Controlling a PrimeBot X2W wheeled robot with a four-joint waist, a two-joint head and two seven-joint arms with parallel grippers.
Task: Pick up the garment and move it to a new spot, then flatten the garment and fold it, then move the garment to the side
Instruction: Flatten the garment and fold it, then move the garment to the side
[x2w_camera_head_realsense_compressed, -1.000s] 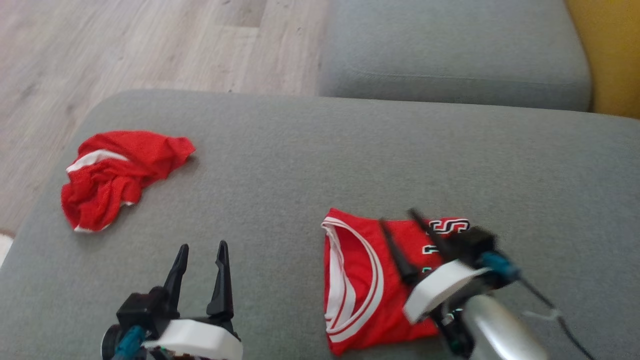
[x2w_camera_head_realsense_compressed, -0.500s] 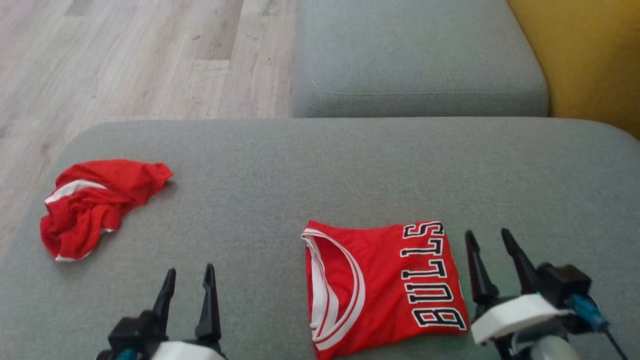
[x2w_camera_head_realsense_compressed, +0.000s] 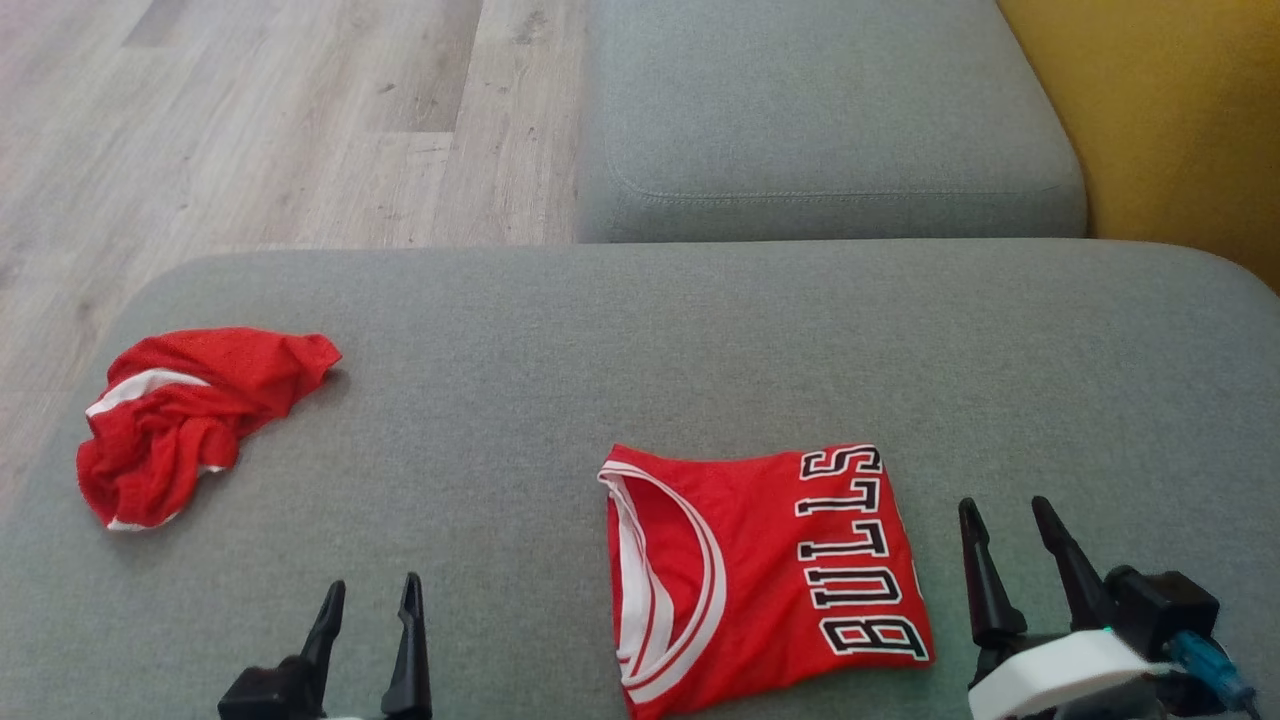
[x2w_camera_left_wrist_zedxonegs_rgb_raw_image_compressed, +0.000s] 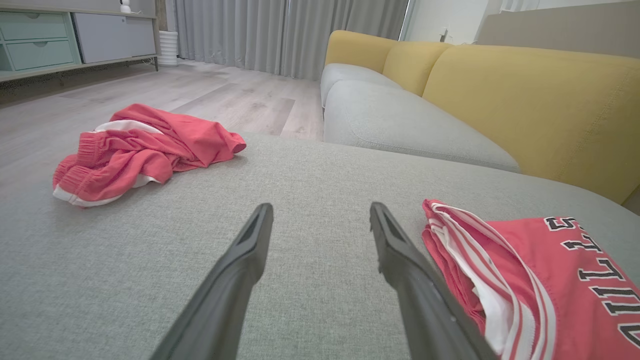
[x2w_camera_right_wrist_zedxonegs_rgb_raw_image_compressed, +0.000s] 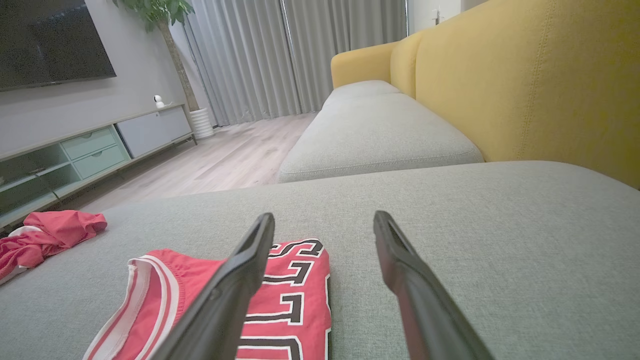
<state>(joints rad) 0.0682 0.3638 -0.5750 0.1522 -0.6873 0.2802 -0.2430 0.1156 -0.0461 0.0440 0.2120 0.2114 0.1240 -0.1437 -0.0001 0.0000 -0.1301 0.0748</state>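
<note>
A red jersey (x2w_camera_head_realsense_compressed: 740, 570) with white trim and black "BULLS" lettering lies folded flat on the grey sofa cushion (x2w_camera_head_realsense_compressed: 600, 350). It also shows in the left wrist view (x2w_camera_left_wrist_zedxonegs_rgb_raw_image_compressed: 550, 280) and the right wrist view (x2w_camera_right_wrist_zedxonegs_rgb_raw_image_compressed: 300, 310). My right gripper (x2w_camera_head_realsense_compressed: 1002, 503) stands open just right of the jersey, holding nothing; its fingers (x2w_camera_right_wrist_zedxonegs_rgb_raw_image_compressed: 325, 215) point past the jersey's right edge. My left gripper (x2w_camera_head_realsense_compressed: 372, 585) is open and empty to the jersey's left, low over bare cushion (x2w_camera_left_wrist_zedxonegs_rgb_raw_image_compressed: 321, 206).
A second red garment (x2w_camera_head_realsense_compressed: 190, 420) lies crumpled near the cushion's left edge, also in the left wrist view (x2w_camera_left_wrist_zedxonegs_rgb_raw_image_compressed: 145, 145). Another grey seat cushion (x2w_camera_head_realsense_compressed: 820, 120) lies beyond, with the yellow backrest (x2w_camera_head_realsense_compressed: 1170, 120) on the right and wooden floor (x2w_camera_head_realsense_compressed: 250, 120) on the left.
My right gripper has come off the jersey and drawn back to its right side, still open. The head camera has shifted. The left gripper sits lower in the view.
</note>
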